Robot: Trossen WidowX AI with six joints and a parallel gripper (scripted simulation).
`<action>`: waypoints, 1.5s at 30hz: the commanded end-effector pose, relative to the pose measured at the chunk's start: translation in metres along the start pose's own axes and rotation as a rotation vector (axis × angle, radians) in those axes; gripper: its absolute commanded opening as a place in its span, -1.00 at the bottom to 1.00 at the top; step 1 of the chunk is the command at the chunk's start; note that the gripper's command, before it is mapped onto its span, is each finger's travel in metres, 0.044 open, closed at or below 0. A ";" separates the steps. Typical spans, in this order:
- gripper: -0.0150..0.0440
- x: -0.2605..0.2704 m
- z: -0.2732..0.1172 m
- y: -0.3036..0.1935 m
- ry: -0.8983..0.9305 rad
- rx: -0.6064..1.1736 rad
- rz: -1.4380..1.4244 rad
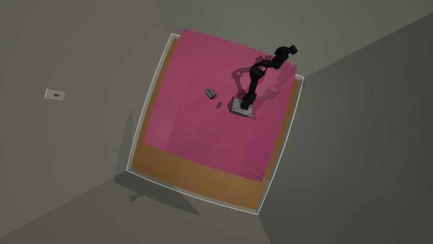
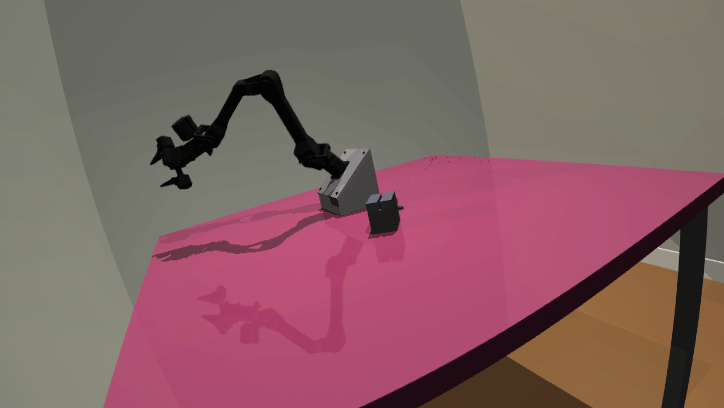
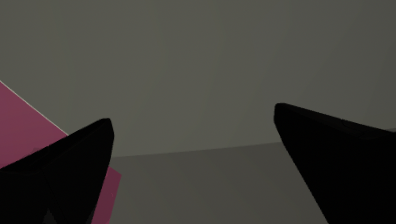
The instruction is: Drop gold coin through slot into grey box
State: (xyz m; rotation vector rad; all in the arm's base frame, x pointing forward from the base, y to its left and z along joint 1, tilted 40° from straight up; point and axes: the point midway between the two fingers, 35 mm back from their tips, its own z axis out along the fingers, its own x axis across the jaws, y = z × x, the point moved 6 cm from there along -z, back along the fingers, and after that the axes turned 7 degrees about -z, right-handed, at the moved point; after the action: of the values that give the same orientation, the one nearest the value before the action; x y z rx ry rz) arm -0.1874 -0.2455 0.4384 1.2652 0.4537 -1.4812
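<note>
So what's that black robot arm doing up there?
The arm is stretched out past the edge of the pink table, with its hand wide open and holding nothing. The gold coin stands in its holder near the arm's base, and the grey box sits beside it. Nothing has been picked up yet.

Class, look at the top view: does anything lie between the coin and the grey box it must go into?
Nothing visible does. The coin stands in its holder near the box, with only bare pink tabletop between them. The gripper, open and empty, hangs past the table's edge, far from both.
</note>
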 end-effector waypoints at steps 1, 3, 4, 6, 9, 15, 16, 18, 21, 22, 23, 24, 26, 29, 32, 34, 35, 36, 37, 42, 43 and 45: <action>0.78 0.002 0.001 0.001 0.006 -0.003 0.012; 0.60 0.016 0.004 0.012 0.059 -0.024 0.104; 0.51 0.027 0.006 0.021 0.100 -0.038 0.173; 0.33 0.049 0.008 0.040 0.186 -0.060 0.304; 0.06 0.082 0.007 0.070 0.324 -0.078 0.489; 0.05 0.142 -0.014 0.135 0.622 -0.060 0.805; 0.05 0.151 -0.020 0.145 0.673 -0.050 0.850; 0.05 0.169 -0.034 0.167 0.777 -0.022 0.933; 0.05 0.193 -0.060 0.198 0.931 0.035 1.038; 0.05 0.200 -0.070 0.208 0.980 0.061 1.067; 0.05 0.207 -0.079 0.217 1.028 0.089 1.094; 0.05 0.215 -0.090 0.226 1.073 0.120 1.119; 0.05 0.228 -0.112 0.242 1.159 0.188 1.159; 0.05 0.246 -0.148 0.263 1.275 0.305 1.196; 0.05 0.256 -0.190 0.281 1.405 0.331 1.158; 0.05 0.262 -0.208 0.286 1.450 0.376 1.149; 0.05 0.265 -0.216 0.289 1.466 0.404 1.147; 0.05 0.268 -0.225 0.291 1.480 0.433 1.145; 0.05 0.271 -0.233 0.292 1.493 0.461 1.141; 0.05 0.283 -0.285 0.299 1.557 0.628 1.103; 0.05 0.286 -0.301 0.300 1.570 0.676 1.086; 0.05 0.290 -0.333 0.299 1.584 0.766 1.046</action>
State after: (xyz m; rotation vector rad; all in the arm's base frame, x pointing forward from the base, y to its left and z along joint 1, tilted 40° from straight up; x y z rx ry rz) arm 0.2560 -0.2401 0.1898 2.4598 0.0913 0.5813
